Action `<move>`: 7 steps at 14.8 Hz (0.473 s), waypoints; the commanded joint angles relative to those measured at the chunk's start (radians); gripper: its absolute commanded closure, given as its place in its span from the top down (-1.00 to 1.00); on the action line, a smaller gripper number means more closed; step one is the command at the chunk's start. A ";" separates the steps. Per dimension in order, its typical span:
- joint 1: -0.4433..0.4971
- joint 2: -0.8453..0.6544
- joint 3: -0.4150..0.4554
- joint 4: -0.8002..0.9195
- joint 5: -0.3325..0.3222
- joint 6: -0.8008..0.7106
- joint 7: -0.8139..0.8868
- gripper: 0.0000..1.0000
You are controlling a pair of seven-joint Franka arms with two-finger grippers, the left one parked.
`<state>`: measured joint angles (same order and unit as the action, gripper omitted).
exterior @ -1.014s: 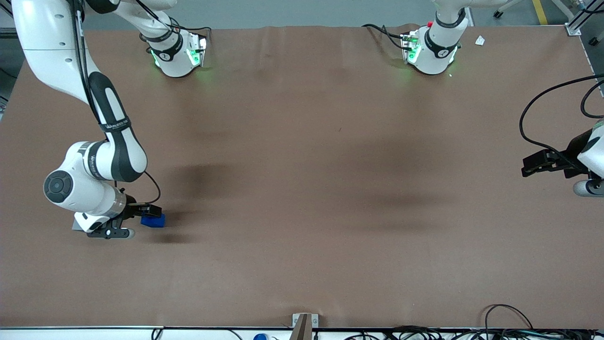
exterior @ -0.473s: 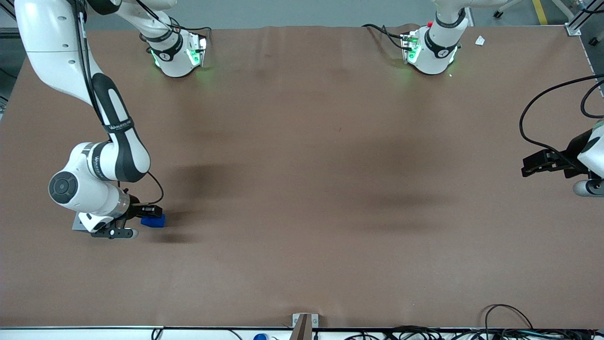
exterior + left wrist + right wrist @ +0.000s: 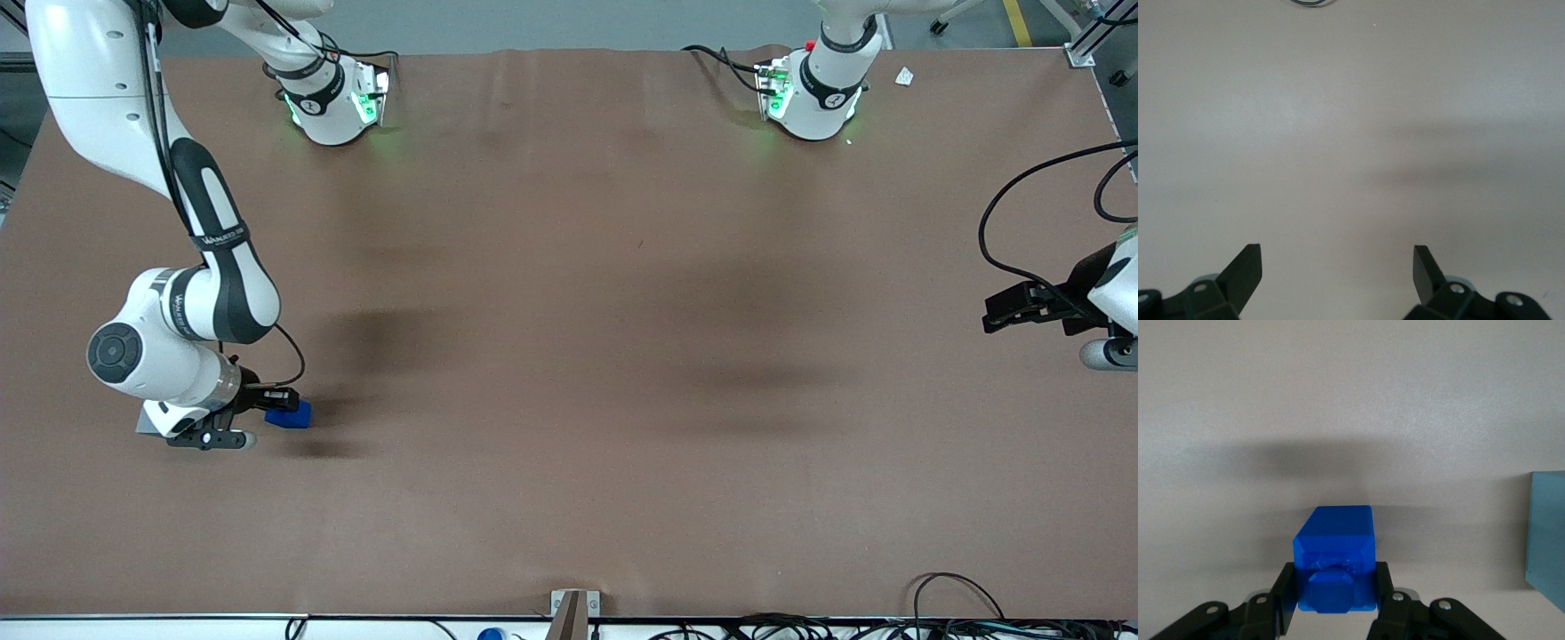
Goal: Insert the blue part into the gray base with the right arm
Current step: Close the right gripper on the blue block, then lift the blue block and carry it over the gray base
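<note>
The blue part (image 3: pixel 1335 559) is clamped by its flat sides in the end effector (image 3: pixel 1336 599), still on the worktop (image 3: pixel 569 356) at the working arm's end. Rigid, probably light plastic is suggested; the gray base (image 3: pixel 1546 535) is seen just beside.

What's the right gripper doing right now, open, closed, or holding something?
Right gripper: closed on the blue part, beside the gray base.
</note>
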<state>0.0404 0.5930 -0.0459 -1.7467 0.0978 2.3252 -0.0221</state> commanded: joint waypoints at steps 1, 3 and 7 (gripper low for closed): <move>-0.004 0.005 0.003 0.003 0.020 0.008 0.005 -0.69; -0.004 0.005 0.003 0.003 0.020 0.006 0.005 -0.94; -0.004 -0.005 0.001 0.026 0.019 -0.035 -0.001 -0.99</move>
<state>0.0404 0.5939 -0.0460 -1.7420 0.0978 2.3223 -0.0220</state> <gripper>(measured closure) 0.493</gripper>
